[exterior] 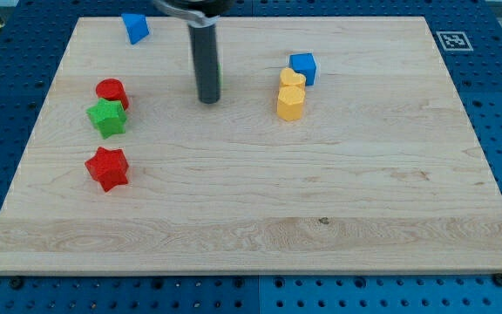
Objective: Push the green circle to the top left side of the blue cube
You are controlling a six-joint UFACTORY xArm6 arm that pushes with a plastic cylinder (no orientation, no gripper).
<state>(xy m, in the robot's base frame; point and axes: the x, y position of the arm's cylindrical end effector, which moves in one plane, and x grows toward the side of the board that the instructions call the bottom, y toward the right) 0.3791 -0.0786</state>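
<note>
Rod (205, 52) hides nearly all of the green circle (220, 79), which shows only as a thin green sliver just right of my tip (208, 100), apparently touching it, near the board's (260, 218) top centre; I carry no jaws to open or close. From the view's left: red cylinder (111, 91) touching the green star (107, 117), red star (106, 167) below them, a blue block (134, 27) at the top edge. Right of my tip, well apart, the blue cube (303, 66) sits just behind the yellow heart (292, 78) and yellow hexagon (290, 102).
</note>
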